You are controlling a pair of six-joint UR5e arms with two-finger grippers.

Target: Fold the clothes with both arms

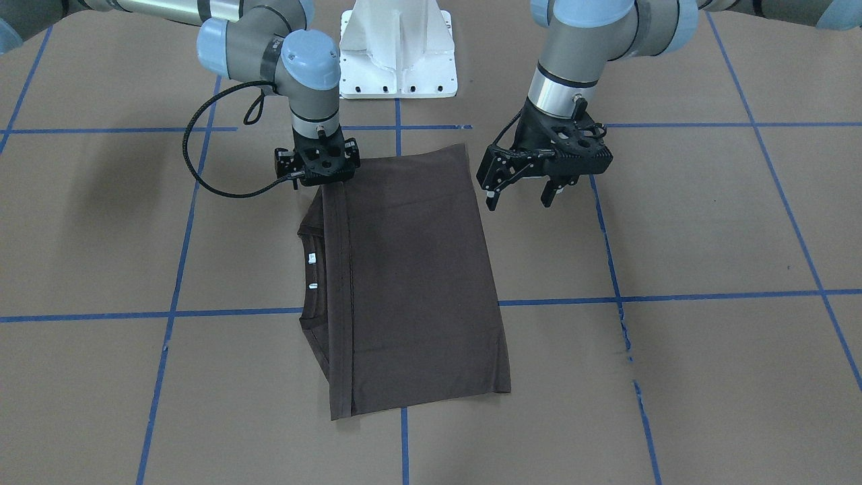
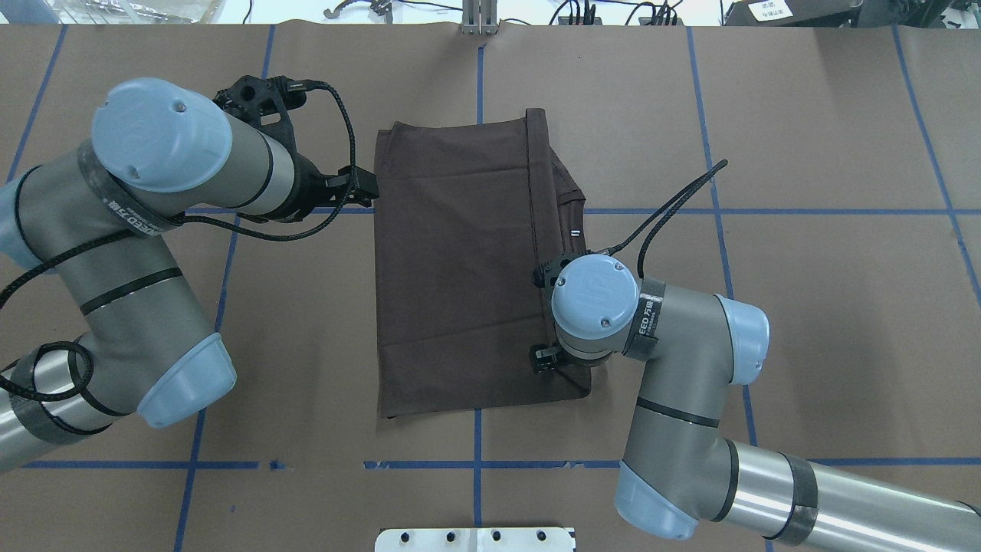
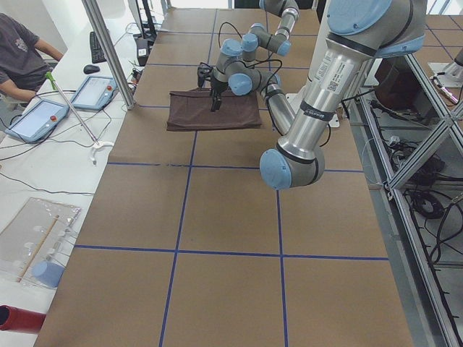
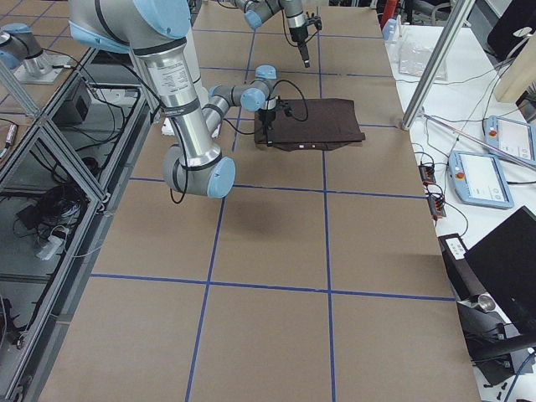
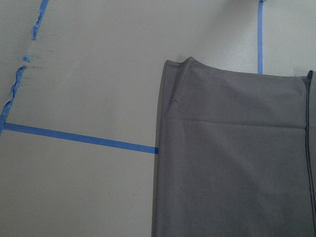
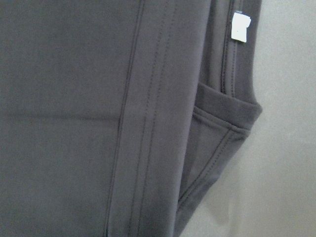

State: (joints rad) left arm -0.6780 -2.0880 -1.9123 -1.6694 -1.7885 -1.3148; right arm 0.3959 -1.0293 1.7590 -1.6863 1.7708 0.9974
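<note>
- The left claw (image 1: 518,197) hangs over the bare desk (image 1: 707,222), just beside the long edge of the T-shirt (image 1: 417,283). Its 2 fingers (image 1: 490,197) are spread wide with nothing between them.
- The front-facing view shows that gap plainly. The overhead view shows only the claw's tip past the wrist.
- The left wrist camera looks down on the T-shirt's edge and 1 corner, where a strip of blue tape (image 5: 79,138) runs up to the cloth.
- The right claw (image 1: 322,180) points straight down at the T-shirt's corner nearest the robot, on the collar (image 1: 308,232) side.
- Its own body hides the fingertips from the front and its wrist hides them from overhead. I cannot tell how far it is open or whether it has hold of cloth.
- The right wrist camera shows a stitched hem lying over the collar, and 1 of the white labels (image 6: 240,25).
- The T-shirt lies flat mid-desk, folded to a rectangle, with the collar peeking out on the robot's right.
- The front-facing view shows 2 white labels, the overhead only 1.
</note>
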